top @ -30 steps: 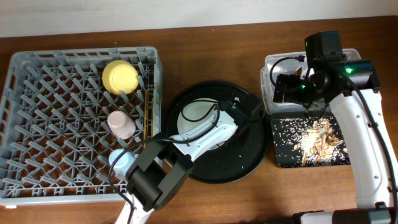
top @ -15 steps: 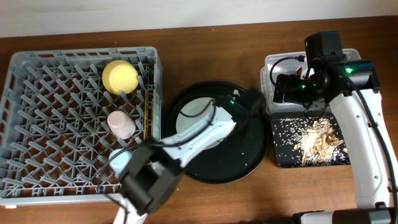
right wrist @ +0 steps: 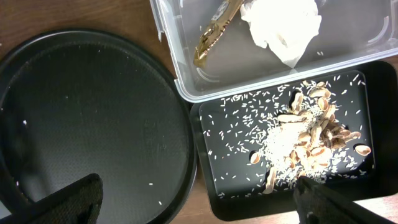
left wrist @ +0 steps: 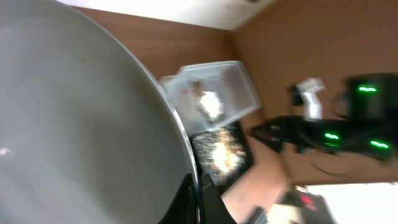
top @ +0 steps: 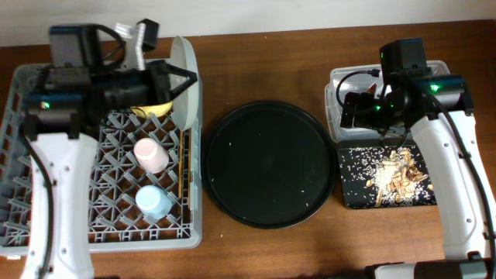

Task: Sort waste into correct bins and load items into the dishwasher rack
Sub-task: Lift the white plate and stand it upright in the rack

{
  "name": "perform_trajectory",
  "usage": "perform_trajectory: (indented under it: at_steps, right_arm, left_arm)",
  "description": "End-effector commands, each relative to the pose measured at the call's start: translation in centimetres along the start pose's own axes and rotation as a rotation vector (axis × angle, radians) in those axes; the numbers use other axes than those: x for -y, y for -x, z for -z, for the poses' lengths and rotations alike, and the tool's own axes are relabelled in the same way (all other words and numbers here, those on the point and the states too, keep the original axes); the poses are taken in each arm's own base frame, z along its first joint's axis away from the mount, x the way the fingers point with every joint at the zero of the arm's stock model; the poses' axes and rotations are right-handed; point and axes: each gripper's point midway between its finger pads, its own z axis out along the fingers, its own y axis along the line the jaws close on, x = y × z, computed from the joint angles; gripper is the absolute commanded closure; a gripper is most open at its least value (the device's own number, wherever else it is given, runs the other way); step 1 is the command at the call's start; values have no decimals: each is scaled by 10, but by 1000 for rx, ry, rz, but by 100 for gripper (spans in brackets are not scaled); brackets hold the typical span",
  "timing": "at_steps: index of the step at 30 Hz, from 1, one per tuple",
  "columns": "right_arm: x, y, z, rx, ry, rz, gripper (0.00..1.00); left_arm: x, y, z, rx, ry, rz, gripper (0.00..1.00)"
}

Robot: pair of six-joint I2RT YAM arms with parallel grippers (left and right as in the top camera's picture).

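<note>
Precariously, the left gripper [top: 175, 80] pinches the upright plate [top: 180, 50] by its rim over the rack [top: 116, 240], so it may pivot and slip out; the right gripper [top: 358, 110] gapes empty.

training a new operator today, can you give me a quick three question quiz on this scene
1. True or false: the left tool grips the plate on edge at the rack.
2. Which holds the napkin? A. clear tub B. rectangular black tray C. round tray
3. Fill in: the rack holds ___ cups.
Key: 1 true. 2 A. 3 two, the pink cup and the blue cup.
</note>
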Motion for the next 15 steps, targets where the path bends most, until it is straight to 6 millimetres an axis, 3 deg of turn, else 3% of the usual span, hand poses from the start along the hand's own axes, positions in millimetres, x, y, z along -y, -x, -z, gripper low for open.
perform_trajectory:
  at_steps: [1,3,10,12,15]
  right_arm:
    - [2,3,2,10,-11,-11,1]
    - [2,3,2,10,-11,-11,1]
    - [2,3,2,10,-11,-11,1]
    - [2,3,2,10,-11,-11,1]
    - [2,3,2,10,-11,-11,1]
  left_arm:
    - [11,5,9,-35,-324,-21,100]
    - [-23,10,0,-39,-304,44,100]
    - [-99,14,-13,-37,-231,177,100]
    - [-130,7,-20,-58,-136,235,100]
    - [-155,-6,-32,-99,-105,275,100]
